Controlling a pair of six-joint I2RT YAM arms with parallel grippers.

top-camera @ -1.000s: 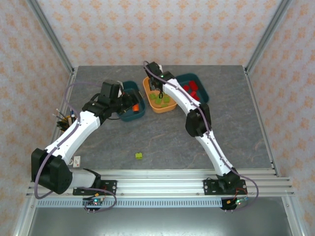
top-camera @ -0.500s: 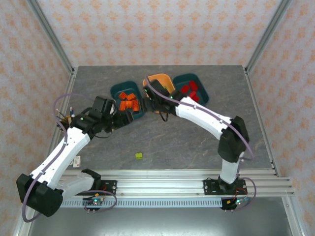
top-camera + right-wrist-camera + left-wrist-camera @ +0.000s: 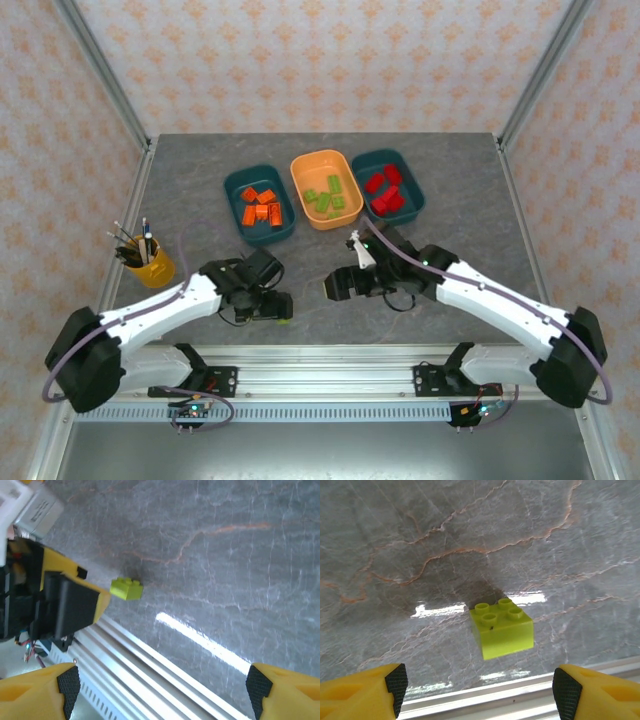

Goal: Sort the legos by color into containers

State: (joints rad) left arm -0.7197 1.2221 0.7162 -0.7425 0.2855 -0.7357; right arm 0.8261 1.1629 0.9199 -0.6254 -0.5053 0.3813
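One lime green lego lies loose on the grey table near the front rail, also visible as the lime lego in the right wrist view. My left gripper hovers just above it, and the left gripper is open with the brick ahead of its fingertips, not between them. My right gripper is to the brick's right, and this right gripper is open and empty. At the back stand three containers: a teal tray with orange legos, an orange tray with green legos, and a teal tray with red legos.
A yellow pen cup stands at the left, beside the left arm. The aluminium front rail runs just in front of the loose brick. Patterned walls close in the table's back and sides.
Both arms have swung back from the trays to the front of the table. The left gripper has come down over the loose lime lego. The right gripper has left the orange tray and opened wider.
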